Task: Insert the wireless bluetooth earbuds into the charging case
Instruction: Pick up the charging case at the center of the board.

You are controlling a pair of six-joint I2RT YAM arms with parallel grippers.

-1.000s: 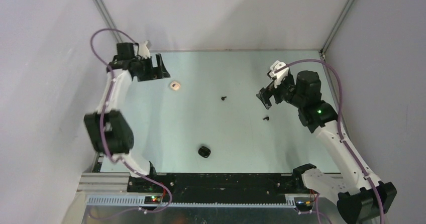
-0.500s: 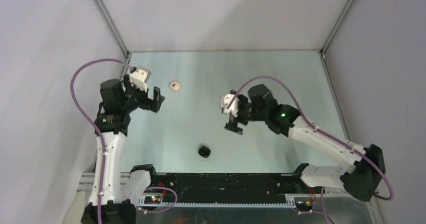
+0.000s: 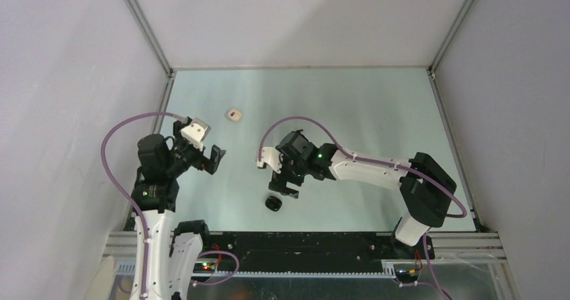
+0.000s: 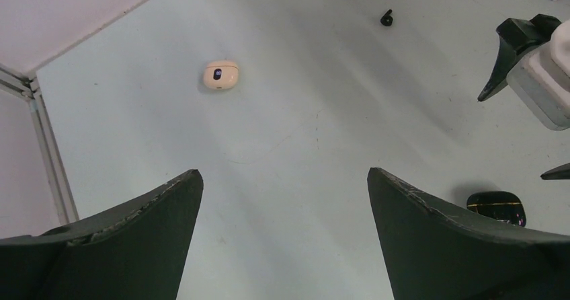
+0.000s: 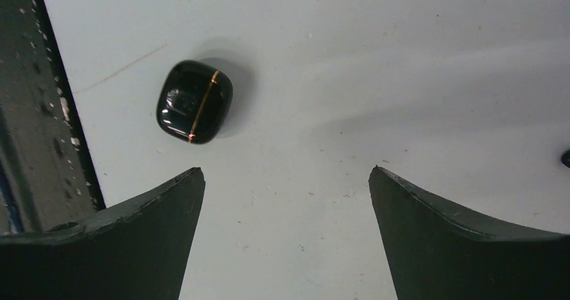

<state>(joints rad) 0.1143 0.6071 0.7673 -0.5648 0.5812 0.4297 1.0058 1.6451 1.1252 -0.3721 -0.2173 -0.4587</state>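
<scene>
A black charging case (image 3: 273,204) with a gold seam lies shut near the table's front edge; it also shows in the right wrist view (image 5: 195,110) and the left wrist view (image 4: 496,206). My right gripper (image 3: 282,182) is open and empty just behind it (image 5: 286,169). A cream charging case (image 3: 233,114) lies shut at the back left (image 4: 220,75). My left gripper (image 3: 215,161) is open and empty, in front of the cream case (image 4: 283,172). Two black earbuds lie on the table in the left wrist view. The cream earbuds are out of view.
Grey walls close the table on three sides, with a metal corner post (image 4: 47,145) at the left. A dark rail (image 5: 40,145) runs along the near edge beside the black case. The right arm (image 3: 363,167) stretches across the middle of the table.
Both arms have swung from the back toward the front. My right gripper has moved left and forward to just behind the black case. My left gripper has drawn back from the cream case.
</scene>
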